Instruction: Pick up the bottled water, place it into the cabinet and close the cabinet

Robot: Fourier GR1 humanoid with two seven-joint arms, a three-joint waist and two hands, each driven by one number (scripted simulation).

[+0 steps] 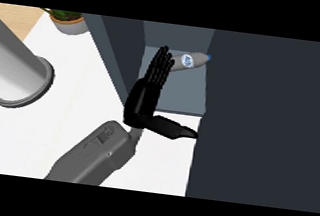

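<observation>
The bottled water (pixel 189 61) lies on its side inside the cabinet (pixel 183 95), pale with a blue label and its cap end toward the right. My left hand (pixel 146 95) reaches into the cabinet opening with straight fingers pointing up the view. Its fingertips (pixel 163 55) are right beside the bottle's left end; whether they touch it I cannot tell. The thumb (pixel 179 130) sticks out to the right, near the dark cabinet door (pixel 273 119). The hand holds nothing. My right hand does not show.
A dark cabinet side panel (pixel 118 49) runs along the left of the opening. A thick grey cylinder with a flanged end (pixel 15 69) crosses the upper left. A potted plant (pixel 69 21) stands at the back on the white counter (pixel 67 103).
</observation>
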